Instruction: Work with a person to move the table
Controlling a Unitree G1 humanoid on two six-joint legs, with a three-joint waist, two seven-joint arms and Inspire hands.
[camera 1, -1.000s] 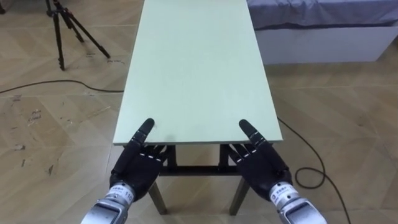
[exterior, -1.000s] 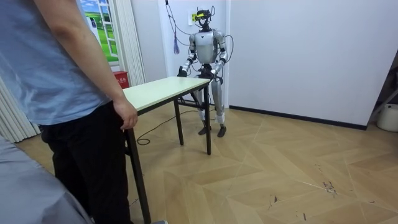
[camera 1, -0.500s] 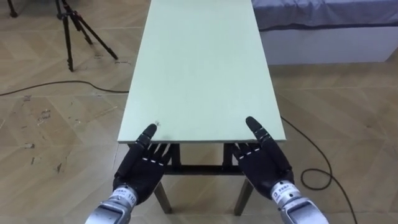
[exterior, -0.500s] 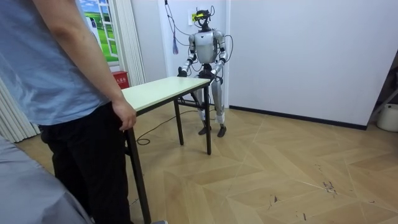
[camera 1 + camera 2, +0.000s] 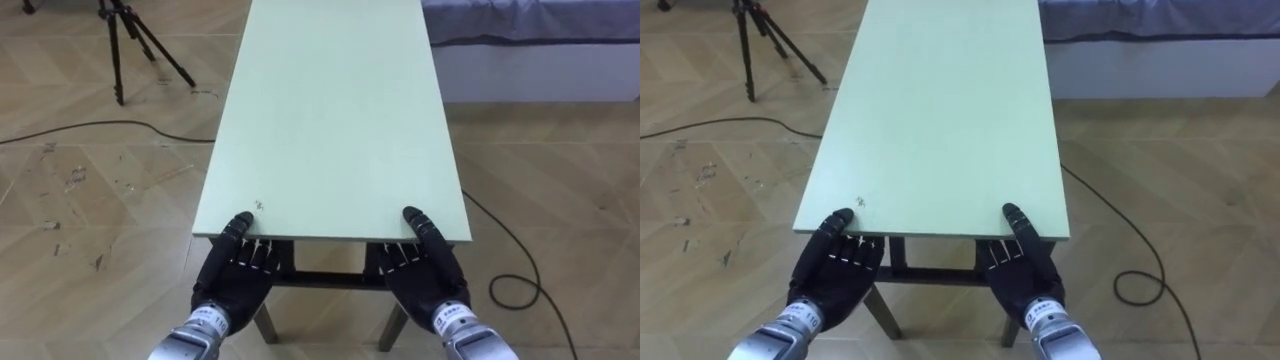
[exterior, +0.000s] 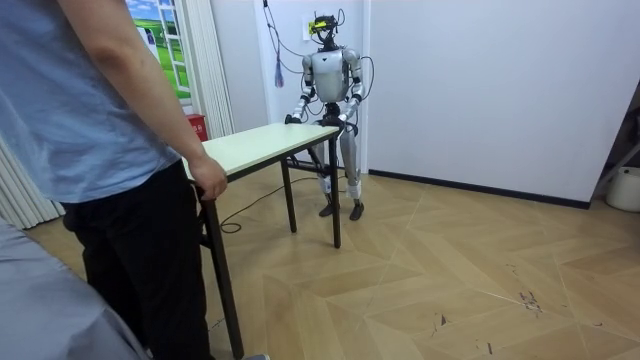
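- 2 hands clamp the pale green table (image 5: pixel 335 120) at its near edge, at the bottom of the eye views: left hand (image 5: pixel 232 275) and right hand (image 5: pixel 425 275), thumbs on top, fingers beneath.
- In the room view the robot stands at the table's far end, upper centre.
- A person (image 6: pixel 90 150) stands at lower left; the person's hand (image 6: pixel 208 180) rests on the other end.
- Tripod (image 5: pixel 125 40) at upper left, bed (image 5: pixel 540 55) at upper right.

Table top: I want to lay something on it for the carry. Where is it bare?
The table top is bare along its whole length. Crowded only at the ends: the left hand and right hand clamp the near corners, free edge between them, and a person's hand holds the far end.
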